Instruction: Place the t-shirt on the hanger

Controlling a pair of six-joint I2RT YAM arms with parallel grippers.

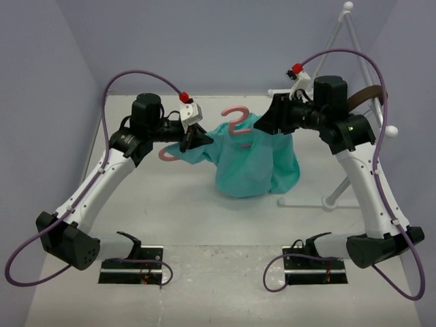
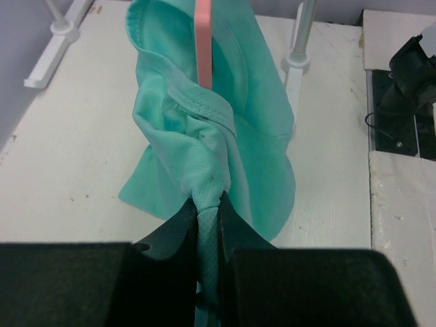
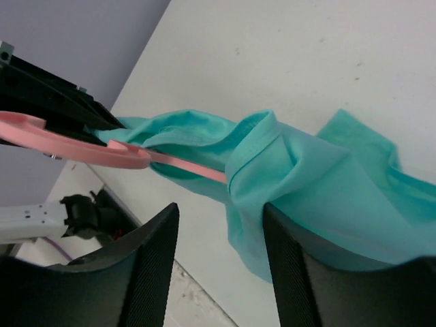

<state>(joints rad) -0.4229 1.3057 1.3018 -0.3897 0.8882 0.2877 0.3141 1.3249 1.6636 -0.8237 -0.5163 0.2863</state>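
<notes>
Beside the hanger (image 2: 203, 41), left jaws pinch the bunched t-shirt (image 2: 259, 116).

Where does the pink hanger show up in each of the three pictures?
Top external: centre, the hanger hook pokes out of the t-shirt.
Left wrist: top centre, the hanger is a pink strip inside the t-shirt.
Right wrist: left side, the hanger runs into the t-shirt.
Shared landmark: the teal t-shirt.

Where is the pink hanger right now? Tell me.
In the top view the hanger is held up over mid-table between the left gripper and the right gripper, its hook sticking up out of the t-shirt.
</notes>
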